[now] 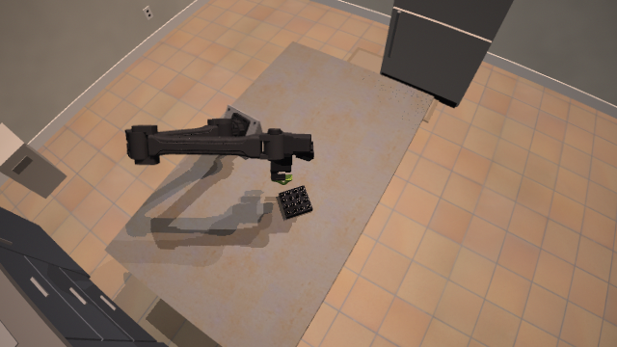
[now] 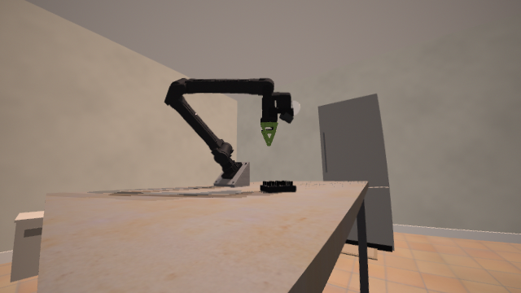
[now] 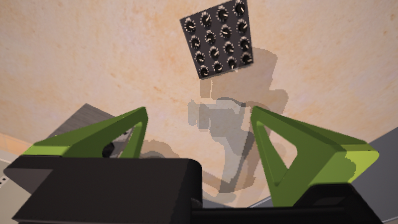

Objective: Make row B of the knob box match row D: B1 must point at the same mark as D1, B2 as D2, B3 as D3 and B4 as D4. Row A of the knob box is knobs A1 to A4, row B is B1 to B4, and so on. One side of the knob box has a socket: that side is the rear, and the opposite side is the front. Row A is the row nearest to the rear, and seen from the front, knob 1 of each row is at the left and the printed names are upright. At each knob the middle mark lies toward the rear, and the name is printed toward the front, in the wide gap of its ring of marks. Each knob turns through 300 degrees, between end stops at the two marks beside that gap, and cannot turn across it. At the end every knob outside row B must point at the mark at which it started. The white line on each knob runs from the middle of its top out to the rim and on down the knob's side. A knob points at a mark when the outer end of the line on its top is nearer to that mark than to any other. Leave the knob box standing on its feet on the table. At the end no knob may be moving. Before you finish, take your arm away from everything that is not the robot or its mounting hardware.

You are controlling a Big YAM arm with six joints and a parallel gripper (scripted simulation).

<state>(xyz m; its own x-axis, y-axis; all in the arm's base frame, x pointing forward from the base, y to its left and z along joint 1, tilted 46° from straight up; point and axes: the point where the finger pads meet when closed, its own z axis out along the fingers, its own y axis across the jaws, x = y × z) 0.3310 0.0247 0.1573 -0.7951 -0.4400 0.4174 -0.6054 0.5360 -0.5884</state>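
Observation:
The black knob box [image 1: 295, 201] [image 2: 278, 186] [image 3: 217, 39] stands flat on the table [image 1: 337, 120] with its grid of small black knobs with white lines facing up. The knob marks and names are too small to read. My gripper [image 1: 284, 179] [image 2: 269, 140] [image 3: 199, 112] has green fingers, is open and empty. It hangs high above the table, a little beside the box toward the arm's base. In the wrist view the box lies at the top, beyond the fingertips.
The arm's base [image 1: 241, 120] [image 2: 236, 175] stands on the table's far side. A dark fridge [image 1: 439, 43] [image 2: 354, 163] stands beyond one table end. Dark cabinets [image 1: 53, 294] sit at the lower left. The table's edge [image 2: 338, 228] runs near the box.

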